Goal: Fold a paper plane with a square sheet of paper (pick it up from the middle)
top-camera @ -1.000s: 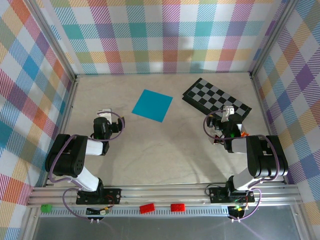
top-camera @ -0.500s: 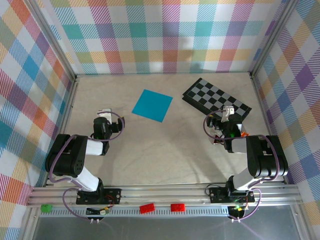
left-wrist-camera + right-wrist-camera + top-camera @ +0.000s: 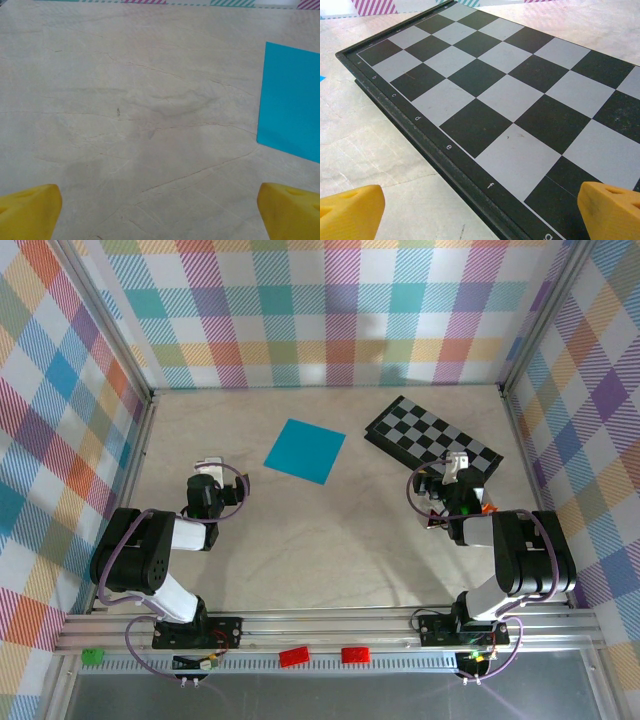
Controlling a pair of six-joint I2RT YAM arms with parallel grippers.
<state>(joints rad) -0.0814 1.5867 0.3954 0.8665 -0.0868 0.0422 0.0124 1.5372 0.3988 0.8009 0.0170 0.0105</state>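
Your flat cyan-blue square sheet of paper (image 3: 305,451) lay on the beige counter (image 3: 330,540), near and left of the black-and-grey checkered board (image 3: 433,436). Your left hand (image 3: 160,215) and right hand (image 3: 480,212) were both released, grasping nothing.

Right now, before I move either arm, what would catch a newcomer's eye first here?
The flat cyan-blue square sheet of paper lies unfolded on the pale table, ahead and to the right of the open left gripper. The black-and-grey checkered board lies to its right, in front of the open right gripper.
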